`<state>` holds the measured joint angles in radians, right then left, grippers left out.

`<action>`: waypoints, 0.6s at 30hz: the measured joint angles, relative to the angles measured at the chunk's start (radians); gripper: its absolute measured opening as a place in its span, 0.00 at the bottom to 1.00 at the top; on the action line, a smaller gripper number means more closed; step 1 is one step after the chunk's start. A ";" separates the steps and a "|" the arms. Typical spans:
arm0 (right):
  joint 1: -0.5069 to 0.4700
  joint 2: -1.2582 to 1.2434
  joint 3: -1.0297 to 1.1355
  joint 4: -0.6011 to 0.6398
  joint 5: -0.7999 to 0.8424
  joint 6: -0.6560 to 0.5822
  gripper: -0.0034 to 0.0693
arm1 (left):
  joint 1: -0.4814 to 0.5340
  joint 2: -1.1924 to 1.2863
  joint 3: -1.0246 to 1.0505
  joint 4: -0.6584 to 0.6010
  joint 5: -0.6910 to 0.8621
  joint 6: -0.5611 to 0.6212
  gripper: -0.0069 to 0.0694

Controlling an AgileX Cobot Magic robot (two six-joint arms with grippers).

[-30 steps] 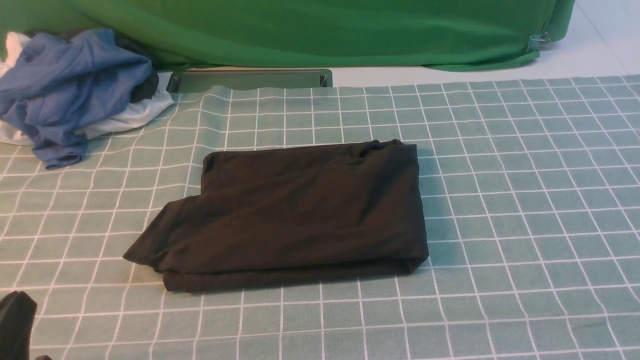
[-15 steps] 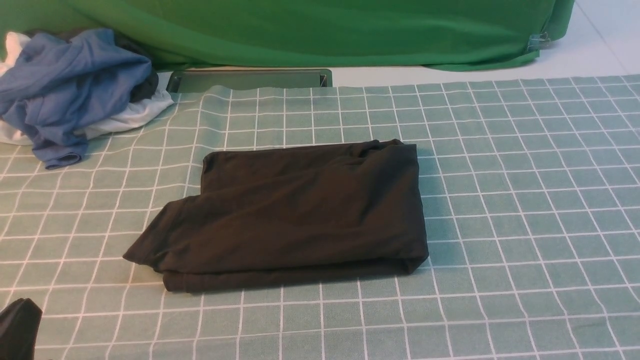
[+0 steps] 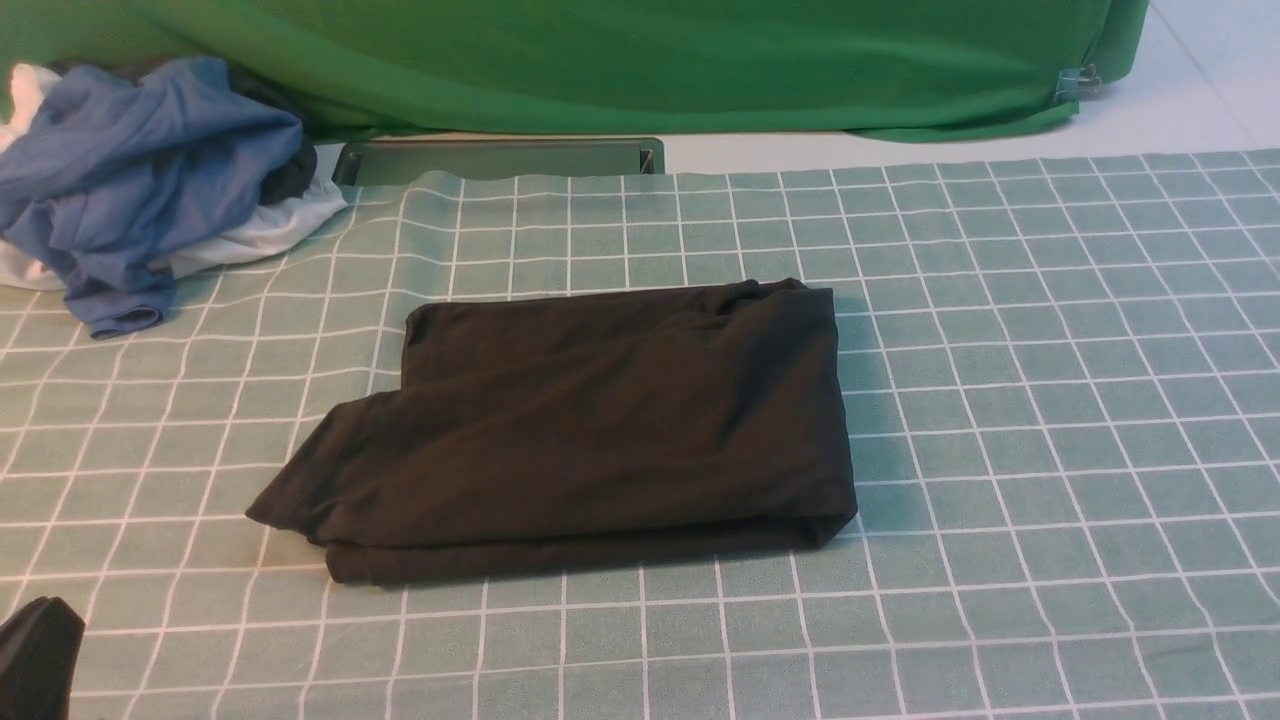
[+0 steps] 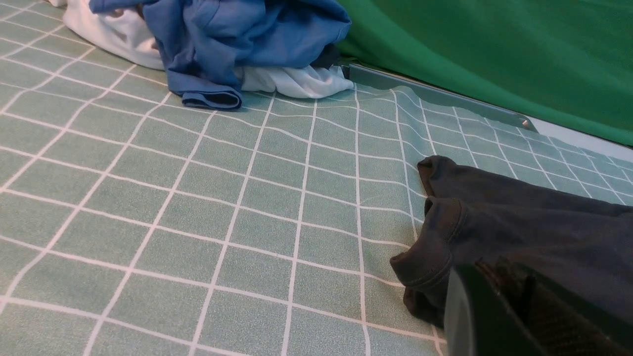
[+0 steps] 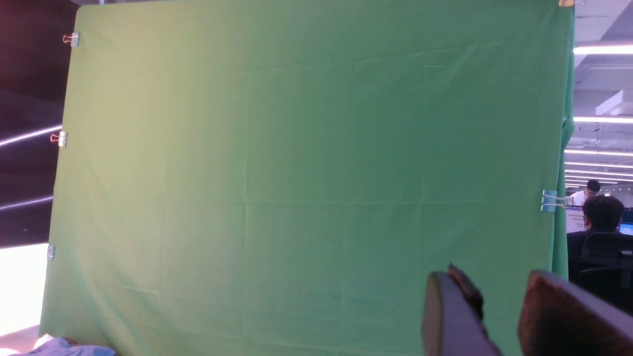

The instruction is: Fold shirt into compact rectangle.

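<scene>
The black shirt (image 3: 600, 430) lies folded in a rough rectangle in the middle of the checked cloth, with one layer jutting out at its near left corner. No logo or label shows. Its hemmed edge (image 4: 445, 232) appears in the left wrist view just beyond my left gripper (image 4: 499, 296). That gripper is shut and empty, low at the near left corner of the table (image 3: 35, 650), apart from the shirt. My right gripper (image 5: 489, 282) is out of the front view. It is raised, faces the green backdrop, and its jaws stand apart with nothing between them.
A crumpled blue garment (image 3: 130, 170) lies over a white garment (image 3: 270, 225) at the far left. The green backdrop (image 3: 640, 60) hangs behind the table, with a grey metal strip (image 3: 500, 160) at its foot. The green checked cloth (image 3: 1050, 400) covers the table.
My left gripper has sunk slightly lower at the near left corner of the front view. The shirt and the garment pile have not moved.
</scene>
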<state>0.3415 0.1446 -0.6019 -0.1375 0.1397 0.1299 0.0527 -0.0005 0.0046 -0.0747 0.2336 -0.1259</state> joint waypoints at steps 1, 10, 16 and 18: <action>0.000 0.000 0.000 0.000 0.000 0.001 0.37 | 0.000 0.000 0.000 0.000 0.000 0.000 0.11; -0.122 0.001 0.000 -0.001 0.110 -0.042 0.37 | 0.000 0.000 0.000 0.004 0.000 0.000 0.11; -0.269 0.003 0.112 -0.001 0.194 -0.063 0.37 | 0.000 0.000 0.000 0.005 0.000 0.001 0.11; -0.292 0.004 0.182 -0.001 0.195 -0.086 0.37 | 0.000 0.000 0.000 0.006 0.000 0.001 0.11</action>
<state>0.0496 0.1485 -0.4195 -0.1385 0.3351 0.0441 0.0527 -0.0005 0.0046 -0.0683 0.2336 -0.1249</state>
